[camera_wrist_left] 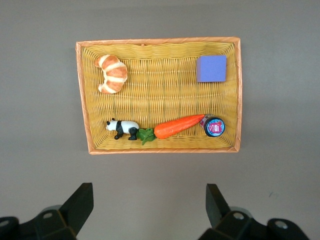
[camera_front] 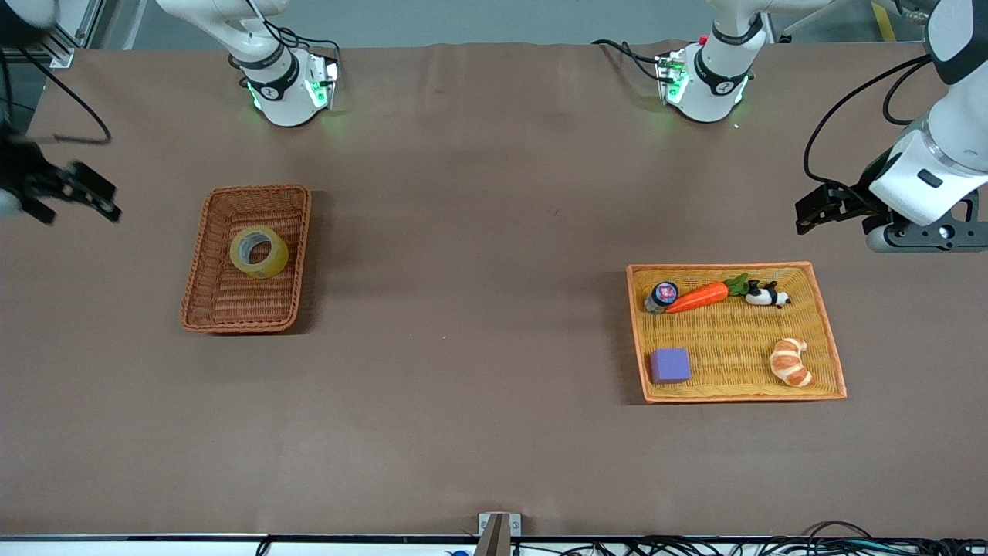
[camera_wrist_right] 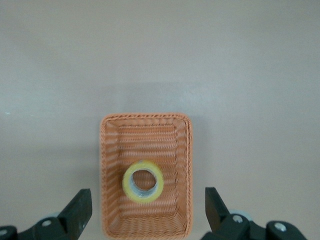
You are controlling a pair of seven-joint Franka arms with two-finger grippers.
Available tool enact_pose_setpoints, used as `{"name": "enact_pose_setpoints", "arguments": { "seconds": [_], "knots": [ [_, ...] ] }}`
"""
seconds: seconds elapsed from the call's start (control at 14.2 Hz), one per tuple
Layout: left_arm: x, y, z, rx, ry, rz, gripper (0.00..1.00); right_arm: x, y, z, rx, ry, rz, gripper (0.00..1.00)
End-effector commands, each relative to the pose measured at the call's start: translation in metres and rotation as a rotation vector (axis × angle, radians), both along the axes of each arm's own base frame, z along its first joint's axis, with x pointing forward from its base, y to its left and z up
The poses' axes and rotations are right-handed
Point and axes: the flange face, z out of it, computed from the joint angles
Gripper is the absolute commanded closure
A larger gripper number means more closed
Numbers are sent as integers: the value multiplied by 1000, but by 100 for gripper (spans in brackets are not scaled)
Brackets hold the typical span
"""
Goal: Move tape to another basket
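Observation:
The tape [camera_front: 267, 267], a yellowish roll with a grey core, lies flat in the narrow reddish-brown wicker basket [camera_front: 194, 255] toward the right arm's end of the table. In the right wrist view the tape [camera_wrist_right: 143, 165] lies inside the basket [camera_wrist_right: 102, 175]. My right gripper [camera_front: 81, 202] is open and empty, up over the bare table beside the basket, toward the table's end; it shows in its own view [camera_wrist_right: 148, 205]. My left gripper [camera_front: 808, 216] is open and empty over the table beside the orange-yellow tray, also in the left wrist view [camera_wrist_left: 150, 200].
The wide orange-yellow woven tray [camera_front: 637, 332] toward the left arm's end holds a carrot [camera_front: 695, 297], a small jar [camera_front: 662, 296], a panda figure [camera_front: 766, 295], a croissant [camera_front: 791, 361] and a purple block [camera_front: 669, 365]. It also shows in the left wrist view [camera_wrist_left: 85, 100].

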Motion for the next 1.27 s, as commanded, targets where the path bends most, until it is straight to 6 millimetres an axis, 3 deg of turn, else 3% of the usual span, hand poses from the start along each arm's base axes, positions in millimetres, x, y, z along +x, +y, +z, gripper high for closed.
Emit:
{"name": "enact_pose_setpoints", "arguments": {
  "seconds": [0.0, 0.35, 0.63, 0.92, 1.2],
  "knots": [
    [-1, 2, 6, 3, -17, 5, 1, 6, 11, 28, 1, 1, -64, 0],
    [-1, 2, 8, 2, -17, 14, 1, -2, 5, 64, -4, -18, -62, 0],
    [0, 5, 8, 2, -17, 14, 1, 21, 3, 30, -6, 40, -69, 0],
    [1, 24, 10, 2, -20, 26, 1, 21, 17, 34, -12, 40, -52, 0],
    [2, 20, 8, 2, -19, 20, 1, 21, 22, 34, -17, 40, -35, 0]
  ]
}}
